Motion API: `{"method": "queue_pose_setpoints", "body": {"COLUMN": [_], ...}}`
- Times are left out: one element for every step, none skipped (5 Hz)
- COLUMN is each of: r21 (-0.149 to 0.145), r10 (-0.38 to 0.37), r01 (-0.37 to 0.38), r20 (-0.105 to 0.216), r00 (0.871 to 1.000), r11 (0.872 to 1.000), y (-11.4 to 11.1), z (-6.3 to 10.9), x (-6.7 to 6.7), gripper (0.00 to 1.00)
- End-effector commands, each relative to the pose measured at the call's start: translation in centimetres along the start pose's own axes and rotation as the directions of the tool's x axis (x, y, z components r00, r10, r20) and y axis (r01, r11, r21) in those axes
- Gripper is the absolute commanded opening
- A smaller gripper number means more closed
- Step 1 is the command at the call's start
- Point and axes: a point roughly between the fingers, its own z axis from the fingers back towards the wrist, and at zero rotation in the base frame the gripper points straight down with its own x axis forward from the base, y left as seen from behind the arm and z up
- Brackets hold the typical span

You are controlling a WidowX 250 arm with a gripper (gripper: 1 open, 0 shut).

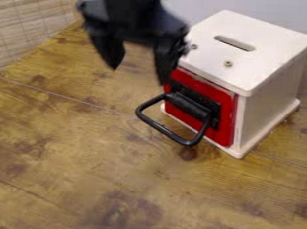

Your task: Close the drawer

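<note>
Drawer (194,104): being held within the front of the cream-white cabinet (259,62), its loop handle (172,134) being pointed out over the wooden table (80,161); lying below and to the image-right of the gripper (137,56). Gripper: being seen blurred above the table, two fingers being spread apart, nothing visibly being grasped.

The blurred black arm points downward, its jaws seemingly spread apart.

The wooden counter (80,156) gives free room left of and before the black handle (166,130); the white cabinet (259,60) blocks passage behind it.
</note>
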Motion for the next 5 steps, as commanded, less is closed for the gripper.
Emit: {"method": "queue_pose_setpoints", "body": {"r21": [-0.001,0.035,0.060,0.068,0.062], "r10": [-0.013,0.002,-0.013,-0.022,-0.005], "r01": [0.013,-0.003,0.012,0.023,0.008], "r20": [0.067,0.035,0.012,-0.016,-0.045], "r00": [0.998,0.999,1.000,1.000,0.999], "r11": [1.000,0.999,0.998,0.997,0.998], "y": [1.4,1.4,0.8,-0.3,-1.4], "z": [1.0,0.1,-0.4,-0.1,0.6], "x": [-0.4,0.4,1.5,1.9,1.3], "gripper": [1.00,1.00,1.00,1.00,1.00]}}
